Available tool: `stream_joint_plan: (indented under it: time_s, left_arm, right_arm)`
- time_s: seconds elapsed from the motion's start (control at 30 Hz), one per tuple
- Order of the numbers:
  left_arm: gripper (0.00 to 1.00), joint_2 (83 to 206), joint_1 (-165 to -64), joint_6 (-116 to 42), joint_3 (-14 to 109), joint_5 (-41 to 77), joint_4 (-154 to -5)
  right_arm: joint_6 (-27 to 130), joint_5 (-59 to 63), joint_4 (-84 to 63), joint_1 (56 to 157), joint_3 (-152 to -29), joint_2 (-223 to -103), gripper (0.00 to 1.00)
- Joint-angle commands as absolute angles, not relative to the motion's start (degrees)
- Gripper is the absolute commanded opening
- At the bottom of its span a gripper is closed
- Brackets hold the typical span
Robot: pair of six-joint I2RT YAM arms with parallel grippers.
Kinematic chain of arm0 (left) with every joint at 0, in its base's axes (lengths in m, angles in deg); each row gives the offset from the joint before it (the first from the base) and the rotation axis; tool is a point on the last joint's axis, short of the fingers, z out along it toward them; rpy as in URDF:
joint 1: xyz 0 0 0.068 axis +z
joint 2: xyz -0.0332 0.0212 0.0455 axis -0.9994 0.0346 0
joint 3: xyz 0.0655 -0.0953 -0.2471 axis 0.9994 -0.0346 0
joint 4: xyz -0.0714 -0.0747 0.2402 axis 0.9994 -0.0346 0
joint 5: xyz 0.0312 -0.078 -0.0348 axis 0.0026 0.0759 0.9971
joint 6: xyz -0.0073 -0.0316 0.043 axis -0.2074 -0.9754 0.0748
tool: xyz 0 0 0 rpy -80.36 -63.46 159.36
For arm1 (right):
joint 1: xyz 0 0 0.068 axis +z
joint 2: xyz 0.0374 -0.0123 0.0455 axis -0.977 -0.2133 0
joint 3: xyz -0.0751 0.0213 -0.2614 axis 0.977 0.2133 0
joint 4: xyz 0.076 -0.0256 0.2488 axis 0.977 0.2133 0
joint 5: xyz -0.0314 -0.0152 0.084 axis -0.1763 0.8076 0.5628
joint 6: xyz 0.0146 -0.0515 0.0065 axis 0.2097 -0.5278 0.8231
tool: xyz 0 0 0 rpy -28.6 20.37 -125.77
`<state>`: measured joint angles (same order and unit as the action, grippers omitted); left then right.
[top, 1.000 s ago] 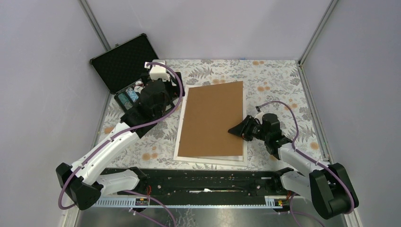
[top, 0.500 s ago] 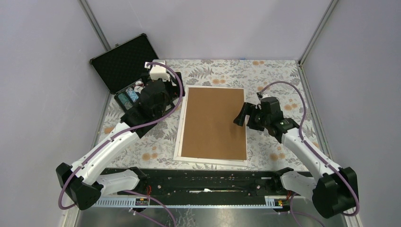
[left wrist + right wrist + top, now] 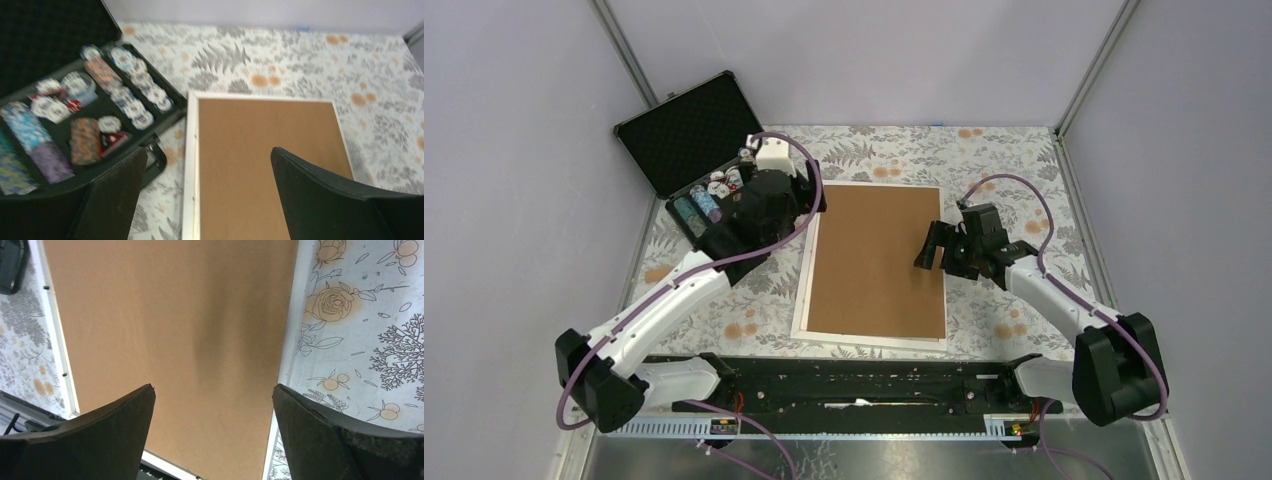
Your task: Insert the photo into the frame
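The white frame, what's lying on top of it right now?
A brown backing board lies flat in the frame, leaving only its white edges showing. Whatever is beneath the board, the photo included, is covered and cannot be seen.

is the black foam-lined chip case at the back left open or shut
Open: the black foam-lined case has its lid tilted back, and rows of poker chips show in its tray.

The floral-patterned desk is enclosed on three sides by plain lilac walls, joined at grey metal corner posts.
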<state>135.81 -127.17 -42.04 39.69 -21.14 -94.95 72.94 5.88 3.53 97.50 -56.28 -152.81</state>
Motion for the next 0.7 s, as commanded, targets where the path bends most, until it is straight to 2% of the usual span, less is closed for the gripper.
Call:
stream_joint_plan:
  time_s: [0.0, 0.17, 0.27, 0.67]
  left_arm:
    - [0.99, 137.49, -125.58, -51.83, 36.7, -11.6, -101.29]
    - [0.99, 136.61, -121.32, -57.45, 27.38, -4.07, -101.4]
    - [0.99, 135.44, -118.94, -59.66, 22.52, 0.97, -98.88]
    - [0.99, 139.66, -118.25, -66.63, 12.78, 4.81, -88.87]
  right_arm:
    - [71.84, 3.84, 2.24, 97.72, -58.0, -156.04, 0.92]
    - [71.77, 4.8, -1.29, 97.68, -57.07, -158.14, 0.78]
    - [71.15, 4.68, -1.84, 97.68, -56.52, -158.99, 0.78]
    - [69.5, 1.53, -2.61, 97.68, -54.69, -159.38, 0.81]
